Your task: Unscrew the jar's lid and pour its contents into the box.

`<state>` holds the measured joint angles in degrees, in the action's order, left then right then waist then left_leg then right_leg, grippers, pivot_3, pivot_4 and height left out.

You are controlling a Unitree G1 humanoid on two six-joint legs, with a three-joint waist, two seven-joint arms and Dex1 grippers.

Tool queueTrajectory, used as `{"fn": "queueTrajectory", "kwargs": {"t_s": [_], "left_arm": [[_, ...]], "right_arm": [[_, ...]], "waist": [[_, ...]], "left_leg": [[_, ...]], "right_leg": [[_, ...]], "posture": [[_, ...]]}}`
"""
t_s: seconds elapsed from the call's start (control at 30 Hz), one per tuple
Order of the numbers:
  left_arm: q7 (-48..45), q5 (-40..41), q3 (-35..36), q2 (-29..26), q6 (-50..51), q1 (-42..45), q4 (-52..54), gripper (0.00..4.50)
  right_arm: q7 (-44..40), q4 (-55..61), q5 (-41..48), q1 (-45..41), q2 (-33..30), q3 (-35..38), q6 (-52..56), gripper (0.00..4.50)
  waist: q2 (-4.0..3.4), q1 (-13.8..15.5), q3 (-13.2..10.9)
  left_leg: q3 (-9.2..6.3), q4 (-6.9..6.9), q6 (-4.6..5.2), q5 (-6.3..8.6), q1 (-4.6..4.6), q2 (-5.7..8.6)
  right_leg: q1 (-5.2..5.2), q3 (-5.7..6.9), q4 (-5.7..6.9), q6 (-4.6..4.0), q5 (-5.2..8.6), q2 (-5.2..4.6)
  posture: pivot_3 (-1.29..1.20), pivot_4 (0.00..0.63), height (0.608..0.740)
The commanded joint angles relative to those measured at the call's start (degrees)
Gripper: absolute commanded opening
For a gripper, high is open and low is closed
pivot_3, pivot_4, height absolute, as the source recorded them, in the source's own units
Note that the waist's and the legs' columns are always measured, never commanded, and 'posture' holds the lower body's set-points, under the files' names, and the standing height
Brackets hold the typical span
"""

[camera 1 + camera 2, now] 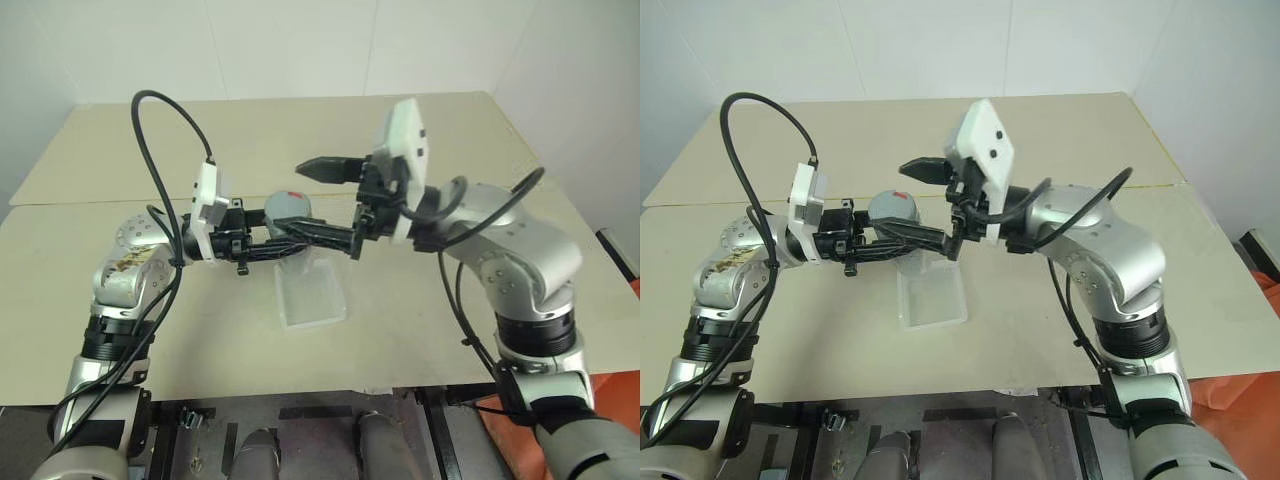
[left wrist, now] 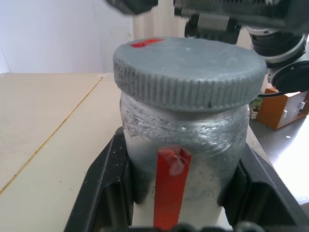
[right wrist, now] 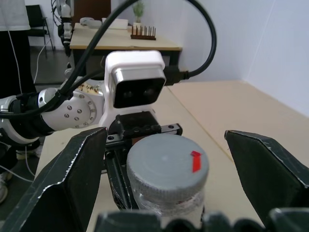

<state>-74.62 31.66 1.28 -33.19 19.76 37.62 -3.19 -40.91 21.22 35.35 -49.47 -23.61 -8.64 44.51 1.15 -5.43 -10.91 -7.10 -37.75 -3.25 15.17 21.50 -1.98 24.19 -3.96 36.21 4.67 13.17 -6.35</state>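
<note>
**Grey ridged lid awaits the open right jaws**

Black jaws of the left gripper [image 2: 176, 193] clamp the jar [image 2: 183, 150] by its clear body, mid-frame in the head views, above the box [image 1: 312, 296]. The right gripper [image 3: 169, 159] stands with jaws spread wide on either side of the lid [image 3: 166, 166], not touching. The jar looks light, rigid and slick; the lid's knurled edge seems the best place to grip. Its contents cannot be made out. The beige table [image 1: 120, 330] lies beneath; cables arch nearby, and nothing appears to block the lid.
</note>
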Motion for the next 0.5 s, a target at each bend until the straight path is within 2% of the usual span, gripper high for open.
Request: {"fn": "queueTrajectory", "kwargs": {"t_s": [0.03, 0.23, 0.5], "left_arm": [[-0.40, 0.65, 0.71, -0.12, -0.94, 0.88, 1.05, 1.92], [-0.56, 0.85, 1.02, -0.54, -0.65, 0.27, 1.75, 1.92], [-0.48, 1.14, 1.32, -1.03, -0.47, -0.31, 2.53, 1.92]], "right_arm": [[0.78, -0.38, -1.30, -2.80, 1.58, -0.67, -0.85, 4.48], [1.58, -3.53, -4.36, -4.57, 3.92, -2.15, -1.39, 4.48], [1.18, -3.86, -5.72, -3.26, 3.01, -1.18, -0.90, 4.48]], "waist": [[0.00, -0.04, 0.00], [0.00, -0.04, 0.00], [0.00, -0.05, 0.00]], "left_leg": [[0.00, 0.00, 0.00, 0.00, 0.00, 0.00], [0.00, 0.00, 0.00, 0.00, 0.00, 0.00], [0.00, 0.00, 0.00, 0.00, 0.00, 0.00]], "right_leg": [[0.01, 0.00, 0.00, 0.00, 0.00, 0.00], [0.01, 0.00, 0.01, 0.00, 0.00, 0.00], [0.01, 0.00, 0.01, 0.00, 0.00, 0.00]], "posture": [[0.00, 0.150, 0.740], [0.00, 0.150, 0.740], [0.00, 0.150, 0.740]]}}
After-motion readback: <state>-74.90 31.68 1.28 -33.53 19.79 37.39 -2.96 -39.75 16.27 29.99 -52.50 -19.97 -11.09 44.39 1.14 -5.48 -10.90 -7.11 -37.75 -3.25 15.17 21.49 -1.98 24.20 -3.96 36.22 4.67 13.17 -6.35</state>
